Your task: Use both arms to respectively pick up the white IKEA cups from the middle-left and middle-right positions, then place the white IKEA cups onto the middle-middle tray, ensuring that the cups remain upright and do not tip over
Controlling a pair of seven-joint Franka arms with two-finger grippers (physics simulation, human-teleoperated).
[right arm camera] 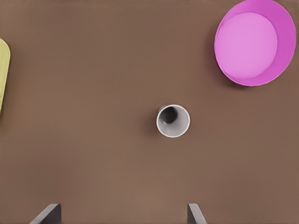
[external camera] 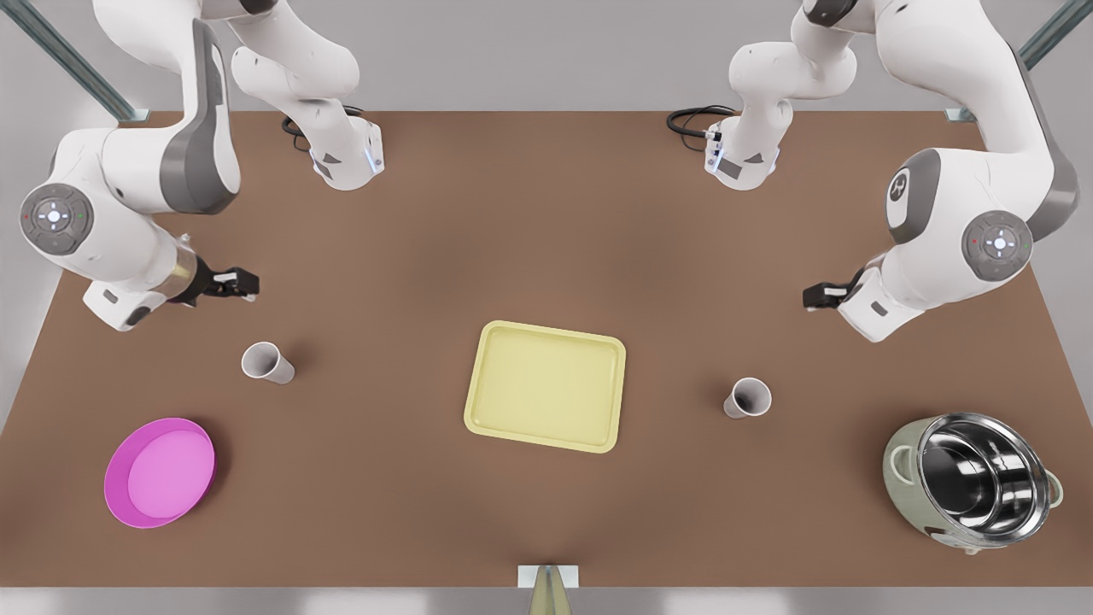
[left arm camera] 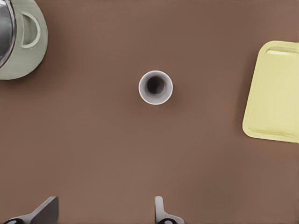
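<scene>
My left end effector hangs above the table with its fingers spread wide and nothing between them. From its wrist camera I look straight down into a cup standing upright, apart from the fingers. The pot sits off to one side of that cup and the tray to the other. In the front view this end effector is on the right, held high and behind the cup, which stands between the tray and the pot.

My right end effector is also wide, fingers parted and holding nothing. Below it I see the other cup, upright on the bare table, with the pink bowl near it and a sliver of the tray on the far side. In the front view this end effector is on the left, above and just behind its cup; the bowl lies nearer the camera than that cup.

The tray sits in the middle of the table, with one cup well apart from it on each side. Both cups stand on the table, neither touching anything else. The pot is at the front view's near right corner.
</scene>
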